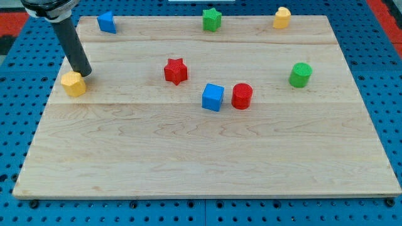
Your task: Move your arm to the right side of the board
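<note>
While the wooden board point(207, 163) lies flat on the blue pegboard table point(383, 37), the arm's dark rod point(72, 44) comes in from the view's top left corner, leaning so its upper end sits further left than its lower end. There is no jaw here to open or close, just the rod, and it holds nothing. The tip point(83, 73) is planted at the board's left edge, touching or very nearly touching the upper right side of the yellow block point(73, 83), a faceted, roughly hexagonal piece. That puts the tip far over on the view's left, well apart from the right side of the board. Near it at the top edge sits a blue block point(107, 22), shape unclear. In the middle, a red star point(176, 71), then a blue cube point(213, 97) just beside a red cylinder point(242, 96). Over on the right, a green cylinder point(300, 75). Along the top, a green star point(212, 19) and a second yellow block point(282, 17).
</note>
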You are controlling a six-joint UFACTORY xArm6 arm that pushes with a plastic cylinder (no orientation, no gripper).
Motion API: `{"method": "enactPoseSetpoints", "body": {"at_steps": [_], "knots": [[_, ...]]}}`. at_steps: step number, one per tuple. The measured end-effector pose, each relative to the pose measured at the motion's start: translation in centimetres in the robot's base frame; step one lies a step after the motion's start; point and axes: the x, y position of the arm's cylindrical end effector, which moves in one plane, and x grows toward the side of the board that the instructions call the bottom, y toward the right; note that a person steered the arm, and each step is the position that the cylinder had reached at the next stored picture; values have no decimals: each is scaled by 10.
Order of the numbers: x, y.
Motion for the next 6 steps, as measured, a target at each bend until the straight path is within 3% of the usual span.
{"method": "enactPoseSetpoints", "body": {"at_steps": [3, 4, 5, 6], "knots": [[0, -2], [-21, 31], [-48, 101], [-48, 208]]}}
